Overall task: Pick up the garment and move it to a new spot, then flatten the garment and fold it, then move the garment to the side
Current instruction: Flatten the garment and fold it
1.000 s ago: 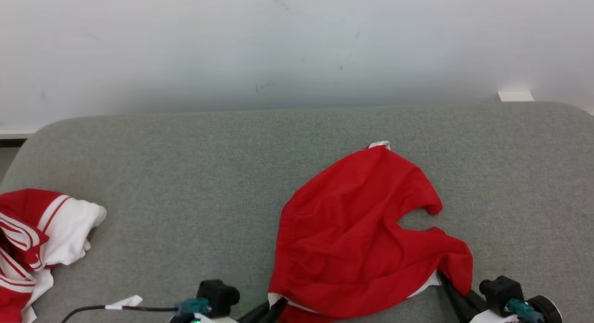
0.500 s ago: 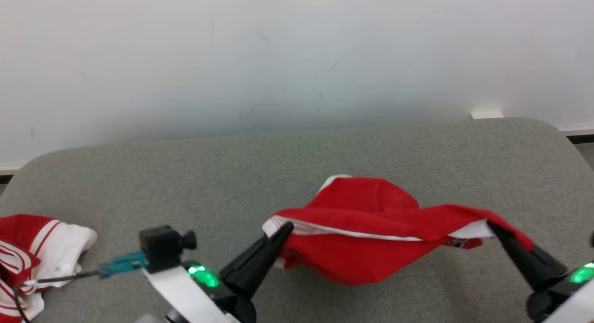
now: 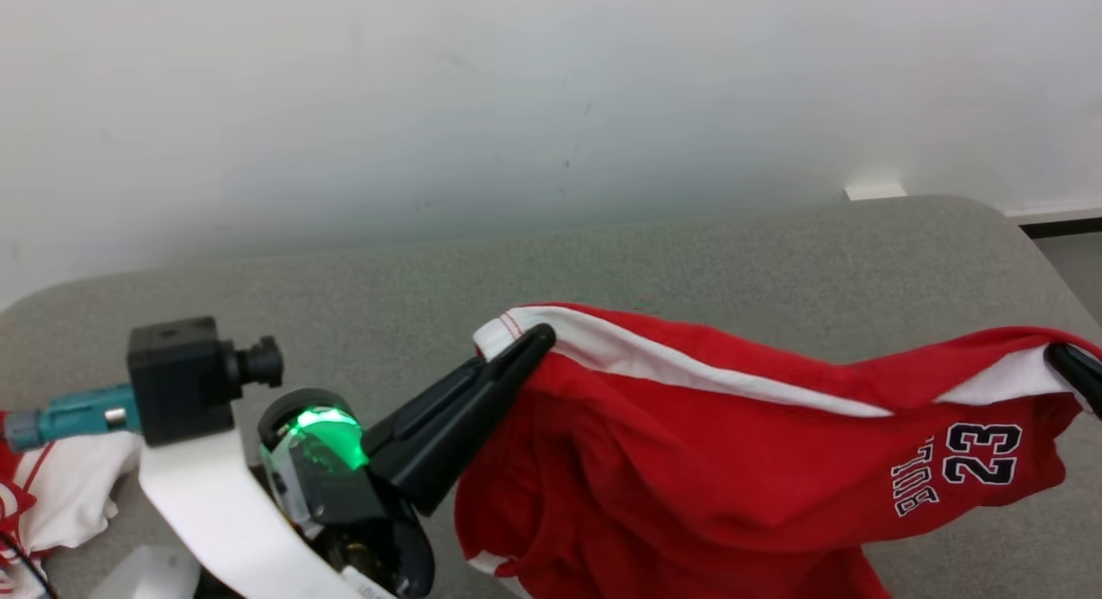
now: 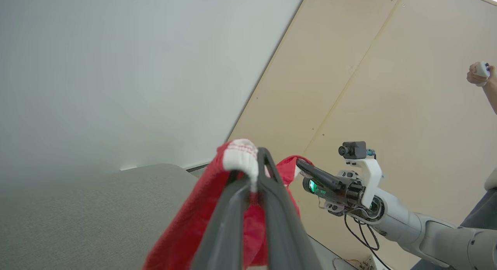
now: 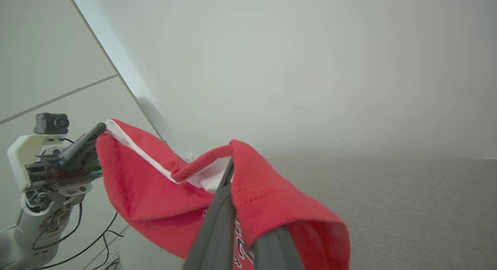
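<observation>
I see my left gripper (image 3: 541, 334) pinched tight on one end of the white band (image 3: 689, 369) of the red shorts (image 3: 689, 461) — its two dark fingers (image 4: 277, 219) are pressed together with the cloth between them. My right gripper (image 3: 1066, 360) is at the far right edge of the head view, and its tips are pinched on the other end of the same band. In the right wrist view the red cloth folds over its fingers.

The shorts hang in the air between the two grippers, above the grey soft top (image 3: 362, 298). The white band runs from one gripper to the other and sags a bit. The rest of the red cloth droops down below it, and I cannot tell if the bottom touches the grey top. On the right side of the shorts is a dark number 23 (image 3: 981, 453) with some letters beside it.

At the far left, on the grey top, lies a heap of other red and white clothes (image 3: 60, 487) — well apart from the shorts. A green light (image 3: 317, 423) glows on the left wrist, beside a small black camera (image 3: 181, 379). In the left wrist view a person's hand (image 4: 479, 73) is up at the far right, closed round something small and pale
</observation>
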